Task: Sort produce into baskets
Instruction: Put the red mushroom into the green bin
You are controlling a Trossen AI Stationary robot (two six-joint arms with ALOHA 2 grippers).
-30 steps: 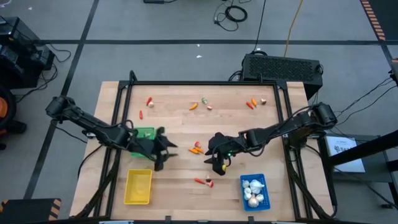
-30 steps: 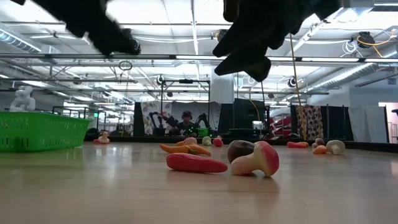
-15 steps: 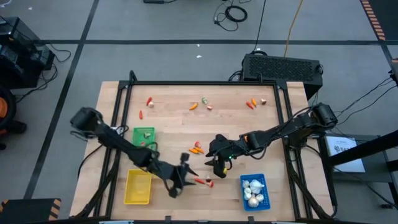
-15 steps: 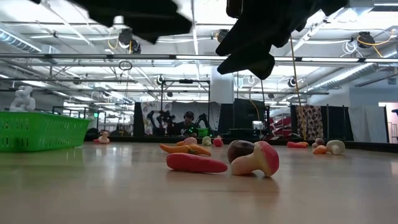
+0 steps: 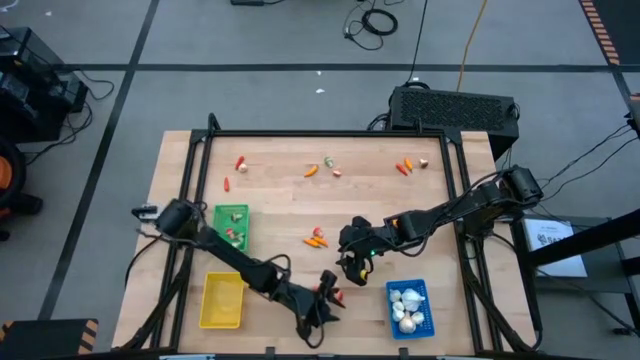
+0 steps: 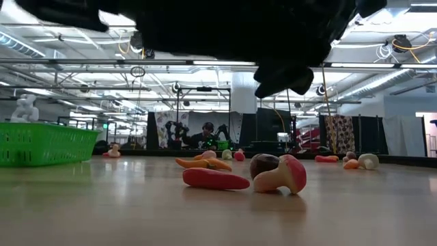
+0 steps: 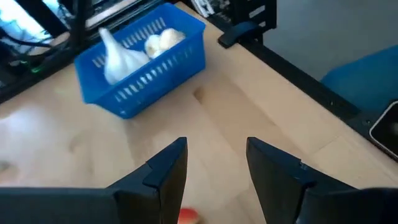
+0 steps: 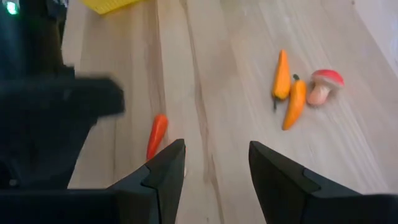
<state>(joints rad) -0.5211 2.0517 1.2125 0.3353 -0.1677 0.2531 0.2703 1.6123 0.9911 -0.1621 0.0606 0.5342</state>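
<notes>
My left gripper [image 5: 322, 302] has swung from the green basket [image 5: 232, 224] to the near red piece [image 5: 325, 290], fingers open. My right gripper [image 5: 355, 262] hovers mid-table, open too.

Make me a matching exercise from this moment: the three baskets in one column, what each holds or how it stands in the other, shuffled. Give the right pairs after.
Column one:
1. green basket
2. yellow basket
3. blue basket

Column two:
A. holds white garlic bulbs
B. holds a few small reddish and pale pieces
C. nothing seen inside

Pairs: 1-B, 2-C, 3-A.

The left gripper, open, is over the table between the yellow and blue baskets. The right gripper, also open, is near mid-table.
</notes>
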